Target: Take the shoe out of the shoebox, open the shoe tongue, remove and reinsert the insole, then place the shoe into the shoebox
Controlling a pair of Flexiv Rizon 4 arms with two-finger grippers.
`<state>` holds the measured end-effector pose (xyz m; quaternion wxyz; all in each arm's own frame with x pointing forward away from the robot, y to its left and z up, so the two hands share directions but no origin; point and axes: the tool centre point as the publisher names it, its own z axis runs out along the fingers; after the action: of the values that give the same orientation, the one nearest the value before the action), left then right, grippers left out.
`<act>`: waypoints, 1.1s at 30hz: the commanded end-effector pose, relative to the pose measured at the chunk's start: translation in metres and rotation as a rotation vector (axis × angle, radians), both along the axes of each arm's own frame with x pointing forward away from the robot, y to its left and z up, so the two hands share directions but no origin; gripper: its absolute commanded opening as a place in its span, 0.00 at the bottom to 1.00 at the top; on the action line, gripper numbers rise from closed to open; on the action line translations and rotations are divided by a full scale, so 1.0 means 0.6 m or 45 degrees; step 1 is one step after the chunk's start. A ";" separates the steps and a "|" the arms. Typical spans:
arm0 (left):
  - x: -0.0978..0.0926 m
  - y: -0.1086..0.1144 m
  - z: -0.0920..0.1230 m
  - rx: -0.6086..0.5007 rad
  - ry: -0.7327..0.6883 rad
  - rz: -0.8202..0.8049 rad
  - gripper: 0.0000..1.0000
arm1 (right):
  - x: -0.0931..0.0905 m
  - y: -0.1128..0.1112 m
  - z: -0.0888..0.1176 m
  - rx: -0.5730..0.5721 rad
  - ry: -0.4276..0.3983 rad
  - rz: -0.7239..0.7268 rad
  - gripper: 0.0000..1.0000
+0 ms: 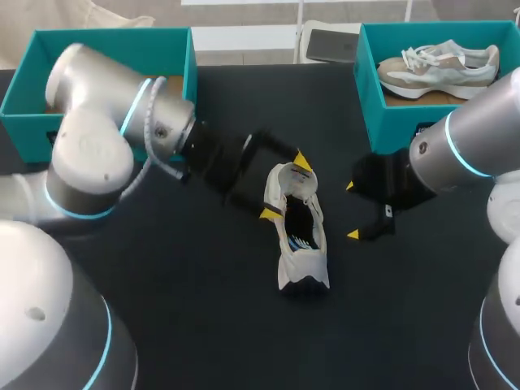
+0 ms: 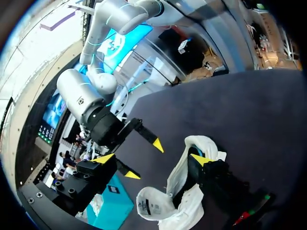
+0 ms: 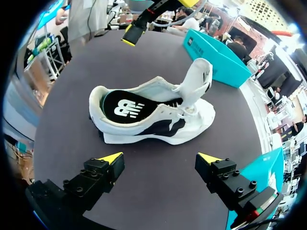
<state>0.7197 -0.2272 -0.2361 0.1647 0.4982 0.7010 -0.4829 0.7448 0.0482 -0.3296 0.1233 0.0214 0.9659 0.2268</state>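
As shoe (image 1: 299, 229) lies out, 2nd shoe (image 1: 439, 69) boxed

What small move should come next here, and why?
Probably ease the right claw back from the shoe while the left one works at the tongue end. The tongue already stands up, the insole lies flat inside, and this claw is open, facing the shoe's side, apart from it. The left claw is open by the tongue end.
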 end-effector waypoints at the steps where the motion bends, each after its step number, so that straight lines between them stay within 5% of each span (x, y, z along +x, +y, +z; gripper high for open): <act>1: 0.005 0.011 0.023 0.695 0.167 -0.470 1.00 | -0.017 -0.042 0.042 -0.043 0.024 0.011 1.00; 16: 0.005 0.011 0.023 0.695 0.167 -0.470 1.00 | 0.002 -0.163 0.165 -0.155 0.065 0.016 1.00; 24: 0.005 0.011 0.023 0.695 0.167 -0.470 1.00 | 0.011 -0.156 0.218 -0.018 0.093 0.129 1.00; 31: 0.025 0.012 0.012 0.809 0.105 -0.499 1.00 | 0.013 -0.151 0.223 -0.003 0.075 0.133 1.00; 33: 0.028 0.010 0.010 0.801 0.133 -0.507 0.37 | 0.013 -0.151 0.223 -0.003 0.075 0.133 1.00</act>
<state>0.7304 -0.2165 -0.2292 -0.0905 0.6159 0.7165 -0.3148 0.7576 -0.0410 -0.1964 0.0792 -0.0233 0.9694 0.2311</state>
